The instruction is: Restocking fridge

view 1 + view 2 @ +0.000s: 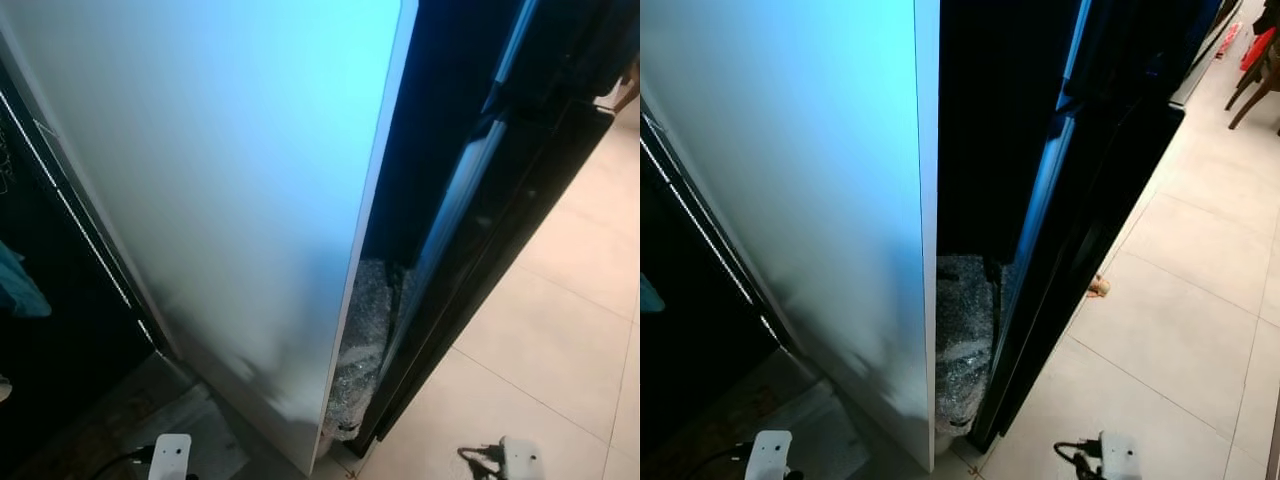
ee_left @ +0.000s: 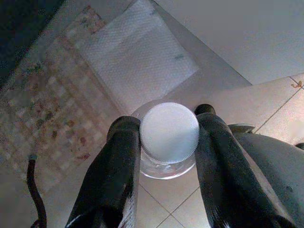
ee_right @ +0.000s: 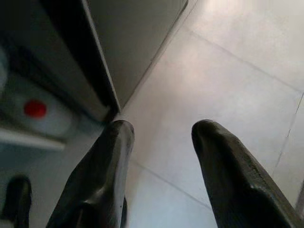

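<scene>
— Between the left gripper's [image 2: 168, 137] two black fingers [image 2: 114, 171] sat a clear bottle [image 2: 167, 159], seen end-on from above its ribbed white cap [image 2: 169, 132]. Was it held?

— It appeared so. The fingers pressed either side of the neck just under the cap, so the left gripper was clamped on the bottle, which hung upright over the tiled floor [image 2: 280, 123], its long axis running straight away from the wrist camera. Beneath it lay a sheet of bubble wrap [image 2: 140, 57] and a patterned mat [image 2: 52, 99].

— And the fridge?

— Ahead and above. From the head camera the white fridge door [image 1: 220, 200] showed its broad face, swung out, with the dark body of the fridge [image 1: 470, 220] to its right and a wad of bubble wrap [image 1: 360, 360] stuffed into the gap at the foot. A dark surface with a thin bright strip lay on the far left, past the door's face.

— What about the other arm?

— The right gripper [image 3: 161, 137] hung low with its fingers spread and nothing between them, pointed at bare tile beside a cabinet edge [image 3: 99, 61]; something pale with a red spot [image 3: 35, 109] showed blurred nearby.

— So which arm mattered?

— The left, judging by the load. The bottle would probably have to be lifted up and leftward round the door.
</scene>
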Tool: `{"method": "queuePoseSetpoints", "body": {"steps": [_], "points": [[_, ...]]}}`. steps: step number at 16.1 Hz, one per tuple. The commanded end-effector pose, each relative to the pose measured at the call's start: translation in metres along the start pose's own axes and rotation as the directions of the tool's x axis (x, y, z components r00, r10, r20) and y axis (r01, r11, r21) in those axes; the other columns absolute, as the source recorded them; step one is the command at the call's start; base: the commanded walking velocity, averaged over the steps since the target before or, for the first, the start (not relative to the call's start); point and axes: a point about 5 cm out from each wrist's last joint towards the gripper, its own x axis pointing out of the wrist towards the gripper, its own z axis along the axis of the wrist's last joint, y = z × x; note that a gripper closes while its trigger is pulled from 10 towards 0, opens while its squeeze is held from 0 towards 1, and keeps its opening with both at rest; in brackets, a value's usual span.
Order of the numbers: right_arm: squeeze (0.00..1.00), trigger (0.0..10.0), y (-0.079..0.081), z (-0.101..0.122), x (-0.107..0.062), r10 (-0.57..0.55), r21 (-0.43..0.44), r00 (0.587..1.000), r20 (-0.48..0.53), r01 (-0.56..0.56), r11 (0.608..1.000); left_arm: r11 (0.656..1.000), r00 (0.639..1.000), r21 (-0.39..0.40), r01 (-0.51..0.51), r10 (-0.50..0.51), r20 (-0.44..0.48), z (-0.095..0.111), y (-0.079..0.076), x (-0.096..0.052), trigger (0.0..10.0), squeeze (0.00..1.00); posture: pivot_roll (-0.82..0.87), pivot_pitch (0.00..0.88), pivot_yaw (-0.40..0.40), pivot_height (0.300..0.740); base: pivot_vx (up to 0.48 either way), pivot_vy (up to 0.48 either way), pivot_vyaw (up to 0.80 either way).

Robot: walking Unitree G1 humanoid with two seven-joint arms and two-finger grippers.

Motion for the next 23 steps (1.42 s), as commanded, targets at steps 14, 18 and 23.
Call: {"method": "queuePoseSetpoints", "body": {"steps": [14, 18, 23], "points": [[0.0, 10.0, -0.002, 0.017, -0.003, -0.004, -0.005, 0.982, 0.188, 0.005, 1.0, 1.0, 1.0, 0.025, 0.003, -0.002, -0.03, -0.008, 0.006, -0.001, 10.0, 0.0, -0.05, 0.011, -0.057, 0.74, 0.0, 0.0, 0.0], [0.0, 10.0, -0.002, 0.016, -0.003, -0.006, 0.016, 0.981, 0.192, 0.003, 1.0, 1.0, 1.0, 0.023, 0.005, -0.005, -0.019, -0.005, 0.004, -0.001, 10.0, 0.0, -0.05, 0.005, -0.06, 0.74, 0.0, 0.0, 0.0], [0.0, 10.0, -0.006, 0.006, -0.002, -0.069, -0.012, 0.995, 0.078, 0.07, 0.997, 1.0, 1.0, 0.028, 0.009, -0.009, -0.02, -0.005, 0.003, -0.001, 10.0, 0.0, -0.06, 0.0, -0.06, 0.74, 0.0, 0.0, 0.0]]}}
